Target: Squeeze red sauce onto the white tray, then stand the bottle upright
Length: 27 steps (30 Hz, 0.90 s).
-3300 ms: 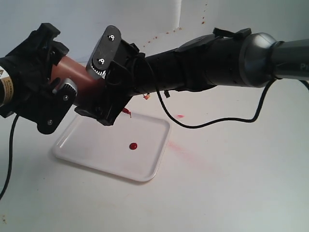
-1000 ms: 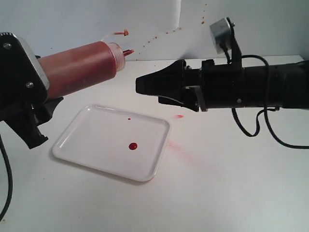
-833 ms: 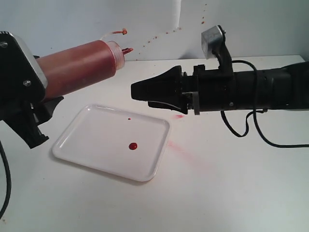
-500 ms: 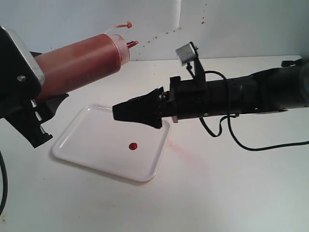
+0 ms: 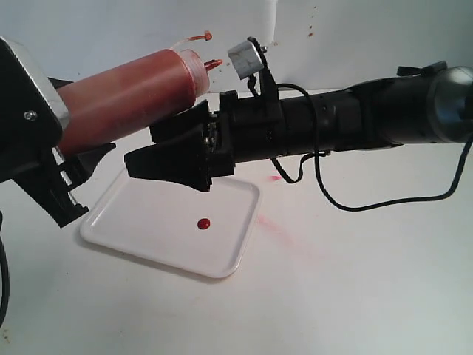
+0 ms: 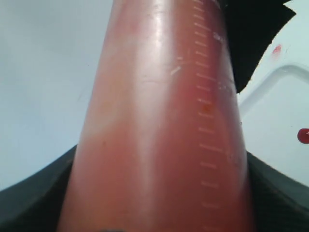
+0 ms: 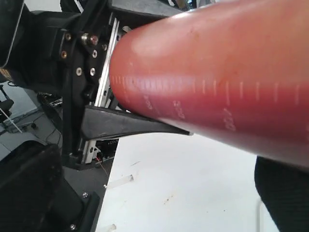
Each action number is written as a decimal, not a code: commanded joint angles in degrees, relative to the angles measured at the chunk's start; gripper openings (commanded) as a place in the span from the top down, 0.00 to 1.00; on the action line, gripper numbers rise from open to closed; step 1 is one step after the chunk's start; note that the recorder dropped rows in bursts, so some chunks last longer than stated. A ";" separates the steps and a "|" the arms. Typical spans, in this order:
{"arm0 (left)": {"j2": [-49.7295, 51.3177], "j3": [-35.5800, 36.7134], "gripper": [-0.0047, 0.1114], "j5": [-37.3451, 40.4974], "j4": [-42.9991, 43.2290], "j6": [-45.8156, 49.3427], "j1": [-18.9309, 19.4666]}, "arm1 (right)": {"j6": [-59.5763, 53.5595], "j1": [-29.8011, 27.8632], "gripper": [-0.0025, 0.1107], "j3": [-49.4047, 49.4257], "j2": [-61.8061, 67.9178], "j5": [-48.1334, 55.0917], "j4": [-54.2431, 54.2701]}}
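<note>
Between your left gripper's (image 5: 70,140) fingers in the exterior view sits the base end of the bottle (image 5: 129,92), clamped firmly, its body slanting up past them so the nozzle (image 5: 214,63) points high and away. Your right gripper (image 5: 166,144) has its fingers spread apart alongside the bottle's mid-body; you cannot tell from here whether either pad touches the plastic. Below those spread fingers lies the white tray (image 5: 148,244), with a round blob of red sauce (image 5: 203,222) on it, well apart from both grippers.

Seen from the left wrist, the bottle (image 6: 159,121) runs straight out from your gripping fingers (image 6: 29,193), with one dark right finger (image 6: 251,38) just beside its far end and the tray (image 6: 270,125) beyond.

From the right wrist, the bottle (image 7: 217,87) fills the space ahead of your open fingers, and the left gripper (image 7: 82,63) holds its end.

Watch the squeeze: the tip cap (image 5: 207,35) hangs off, so closing the right fingers hard on the soft wall would likely shoot sauce past the tray. Releasing the left grip early would probably let the tilted bottle slip and tip over.
</note>
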 commanded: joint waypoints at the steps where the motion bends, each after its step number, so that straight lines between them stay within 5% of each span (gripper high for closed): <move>1: -0.92 -0.58 0.96 -2.01 0.04 -1.77 -0.16 | -0.95 0.03 0.05 -0.96 -0.03 -1.55 0.45; 27: -1.32 1.87 0.96 -5.06 0.18 -2.92 -0.16 | 1.97 0.03 0.05 -6.81 0.19 -4.85 0.45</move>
